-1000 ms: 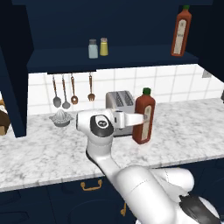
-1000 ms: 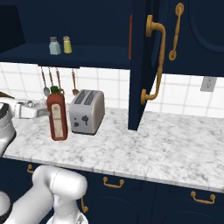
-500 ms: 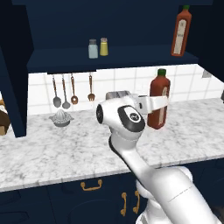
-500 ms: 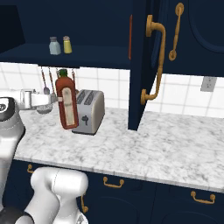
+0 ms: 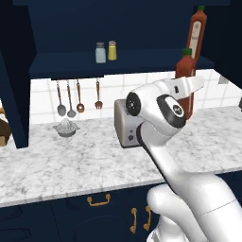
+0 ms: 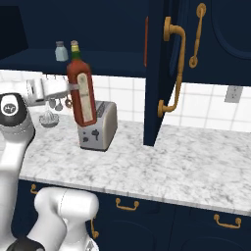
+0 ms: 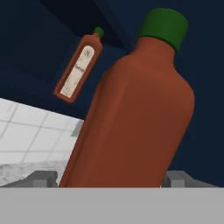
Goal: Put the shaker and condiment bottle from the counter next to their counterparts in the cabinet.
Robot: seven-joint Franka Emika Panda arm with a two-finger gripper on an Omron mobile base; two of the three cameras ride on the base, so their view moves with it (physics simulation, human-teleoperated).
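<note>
robot's gripper (image 6: 73, 88) clamped round the red sauce bottle (image 6: 81, 91), lifted clear off the marble counter (image 6: 162, 162) above the toaster (image 6: 99, 125), second red bottle (image 5: 197, 28) up at 1 o'clock on the navy cabinet (image 5: 118, 62) shelf, yellow shaker (image 5: 112, 50) beside the pale shaker (image 5: 100, 53) at 11 o'clock
</note>
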